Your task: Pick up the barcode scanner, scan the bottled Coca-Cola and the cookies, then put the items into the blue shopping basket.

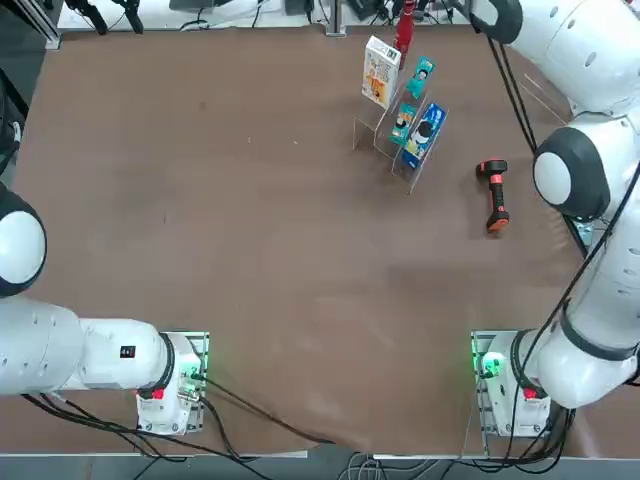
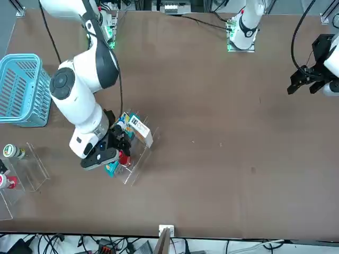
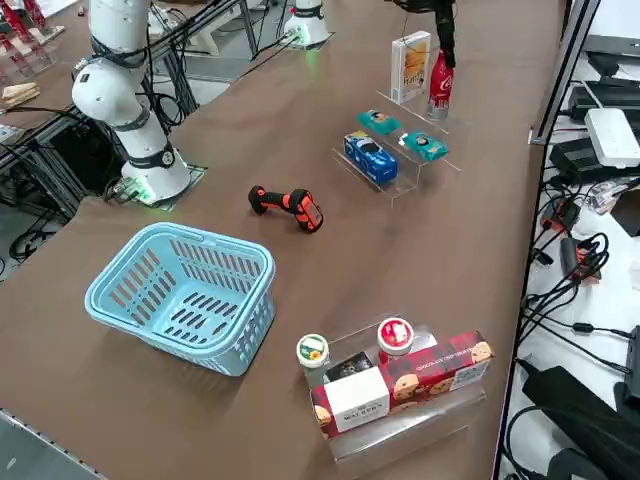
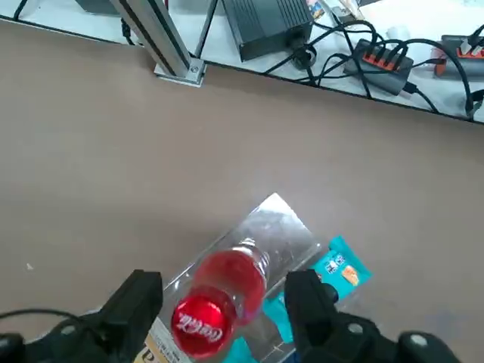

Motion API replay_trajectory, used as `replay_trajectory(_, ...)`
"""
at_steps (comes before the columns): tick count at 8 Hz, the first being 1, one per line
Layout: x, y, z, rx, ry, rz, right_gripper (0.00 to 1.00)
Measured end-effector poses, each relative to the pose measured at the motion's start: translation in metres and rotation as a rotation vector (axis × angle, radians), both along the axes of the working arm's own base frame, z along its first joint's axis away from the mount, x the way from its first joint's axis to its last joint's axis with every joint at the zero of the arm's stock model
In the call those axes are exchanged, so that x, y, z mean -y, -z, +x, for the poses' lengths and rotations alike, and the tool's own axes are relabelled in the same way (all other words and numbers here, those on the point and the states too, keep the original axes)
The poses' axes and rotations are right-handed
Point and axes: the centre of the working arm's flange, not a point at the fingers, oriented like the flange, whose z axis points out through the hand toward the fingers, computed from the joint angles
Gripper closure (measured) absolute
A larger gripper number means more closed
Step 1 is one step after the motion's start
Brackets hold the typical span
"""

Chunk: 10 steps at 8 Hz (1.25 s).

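From where I stand, the right gripper (image 4: 225,281) is over the Coke bottle (image 4: 215,306), on the far rack (image 3: 400,160). The wrist view settles what the others leave murky: the jaws are spread wide, one finger on each side of the red cap, nothing clenched. The side view shows the bottle upright beneath the gripper, its label facing out, while the front view leaves little more than a bit of red beside the black gripper.

The cookies (image 1: 380,72), a white box with an orange picture, stand upright beside the bottle; the wrist view catches just a piece of that box. The blue packet (image 3: 370,156) and two teal packets (image 3: 424,145) lie on the same rack.

The scanner (image 1: 495,195) lies on the bench (image 1: 270,230), plain in the top and side views but hidden by the arm in the front one. The basket (image 3: 185,290) shows whole from the side, with nothing in it; overhead, the arm covers most of it. Only the side view gives the red cookie carton (image 3: 437,370) on the near rack (image 3: 400,440).
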Motion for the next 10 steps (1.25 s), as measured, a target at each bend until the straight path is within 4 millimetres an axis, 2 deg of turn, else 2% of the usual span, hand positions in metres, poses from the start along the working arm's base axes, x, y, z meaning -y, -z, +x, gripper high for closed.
replay_trajectory(3, -0.009, -0.0008, -0.0038, -0.001, -0.012, 0.0, 0.07)
replay_trajectory(5, -0.0087, -0.0004, -0.004, -0.004, -0.011, -0.002, 0.22)
replay_trajectory(7, -0.0047, 0.0, -0.0035, -0.016, -0.006, -0.01, 0.27)
replay_trajectory(9, -0.0033, -0.0001, -0.0031, -0.018, -0.004, -0.012, 0.4)
replay_trajectory(10, -0.0019, -0.0028, -0.0024, -0.011, -0.004, -0.017, 0.6)
